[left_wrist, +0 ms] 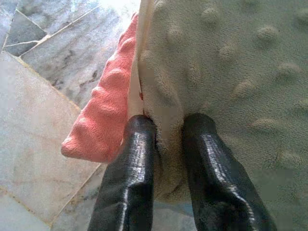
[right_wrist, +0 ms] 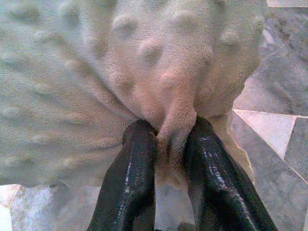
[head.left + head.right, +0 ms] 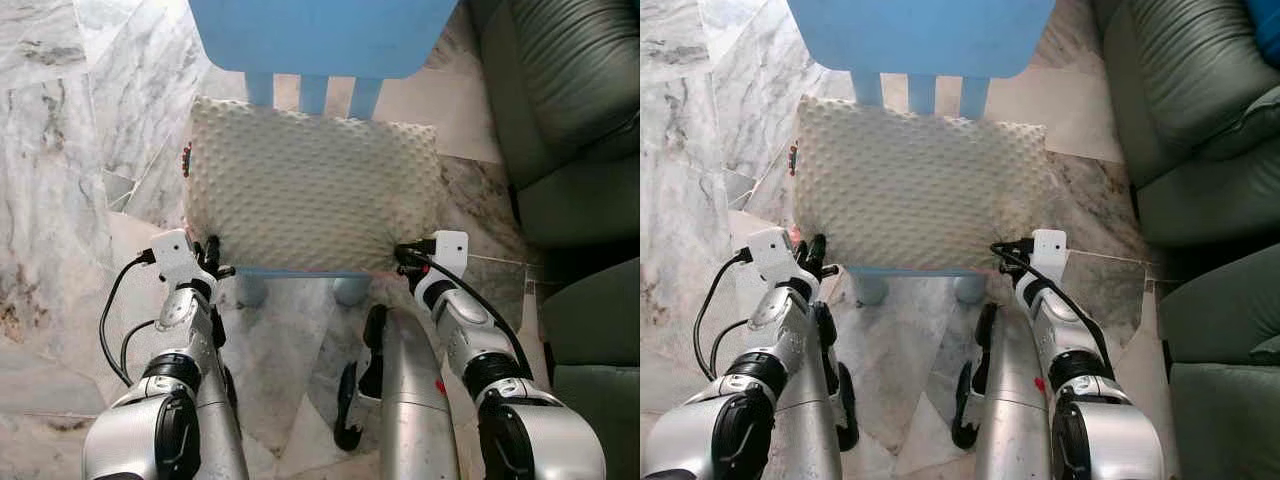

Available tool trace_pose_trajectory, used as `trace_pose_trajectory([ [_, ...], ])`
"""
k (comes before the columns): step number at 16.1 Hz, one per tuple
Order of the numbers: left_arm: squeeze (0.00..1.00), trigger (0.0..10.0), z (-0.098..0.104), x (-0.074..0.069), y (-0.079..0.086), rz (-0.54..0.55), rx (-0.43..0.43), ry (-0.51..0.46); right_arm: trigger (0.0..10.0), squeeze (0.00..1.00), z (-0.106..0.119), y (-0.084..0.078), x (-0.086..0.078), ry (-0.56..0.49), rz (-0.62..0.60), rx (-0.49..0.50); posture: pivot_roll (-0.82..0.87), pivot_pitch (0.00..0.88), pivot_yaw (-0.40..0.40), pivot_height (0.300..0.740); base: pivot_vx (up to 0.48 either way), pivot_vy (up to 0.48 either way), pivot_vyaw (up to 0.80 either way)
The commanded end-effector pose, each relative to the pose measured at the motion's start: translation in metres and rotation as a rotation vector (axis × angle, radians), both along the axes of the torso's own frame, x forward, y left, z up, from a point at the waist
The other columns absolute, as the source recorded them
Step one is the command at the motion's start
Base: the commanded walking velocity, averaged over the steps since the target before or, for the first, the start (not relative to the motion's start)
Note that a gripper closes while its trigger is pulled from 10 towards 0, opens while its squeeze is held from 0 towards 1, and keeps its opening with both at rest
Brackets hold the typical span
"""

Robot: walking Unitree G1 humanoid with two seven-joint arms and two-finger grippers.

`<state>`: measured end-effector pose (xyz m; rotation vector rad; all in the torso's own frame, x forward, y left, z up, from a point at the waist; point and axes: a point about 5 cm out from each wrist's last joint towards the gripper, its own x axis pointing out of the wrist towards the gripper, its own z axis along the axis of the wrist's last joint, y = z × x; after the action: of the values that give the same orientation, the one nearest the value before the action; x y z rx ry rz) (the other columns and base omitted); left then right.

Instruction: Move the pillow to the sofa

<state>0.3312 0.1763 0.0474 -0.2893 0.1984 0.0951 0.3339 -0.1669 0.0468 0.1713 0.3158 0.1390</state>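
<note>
A grey-veined marble floor (image 3: 60,150), in irregular slabs with pale seams, is brightly lit. On it stands a light blue chair (image 3: 320,35). Along the right runs a dark green leather sofa (image 3: 575,120).

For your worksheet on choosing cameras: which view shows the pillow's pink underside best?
The left wrist view: the pink underside shows large beside the left pincer, which is pinching the cream pillow. The eye views show only a small red bit at the pillow's left edge. The right wrist view shows the cream cover.

Pillow (image 3: 310,185) fleecy, bumpy (matt); floor (image 3: 60,150) polished marble.
</note>
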Motion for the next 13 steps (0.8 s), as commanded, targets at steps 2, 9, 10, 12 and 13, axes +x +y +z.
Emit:
trace_pose_trajectory([
  [2,0.00,0.0,-0.016,-0.008,-0.008,-0.042,0.016,0.089,0.0,0.00,-0.013,-0.004,-0.008,0.064,-0.012,-0.003,-0.06,0.355,-0.123,0.552,0.000,0.000,0.00],
  [9,0.00,0.0,0.018,0.020,-0.004,0.013,-0.039,0.028,0.0,0.00,0.019,0.001,0.017,-0.049,-0.027,-0.044,-0.03,0.182,-0.124,0.552,0.000,0.000,0.00],
  [10,0.00,0.0,0.020,0.021,-0.005,0.006,-0.034,0.015,0.0,0.00,0.023,0.002,0.019,-0.065,-0.023,-0.053,-0.03,0.175,-0.122,0.552,0.000,0.000,0.00],
  [12,0.00,0.0,0.031,0.027,-0.003,-0.007,0.002,-0.021,0.0,0.00,0.030,0.004,0.024,-0.095,-0.025,-0.058,-0.03,0.103,-0.107,0.552,0.000,0.000,0.00],
  [13,0.00,0.0,0.034,0.028,-0.002,-0.011,0.018,-0.036,0.0,0.00,0.031,0.004,0.024,-0.106,-0.029,-0.056,-0.03,0.089,-0.102,0.552,0.000,0.000,0.00],
])
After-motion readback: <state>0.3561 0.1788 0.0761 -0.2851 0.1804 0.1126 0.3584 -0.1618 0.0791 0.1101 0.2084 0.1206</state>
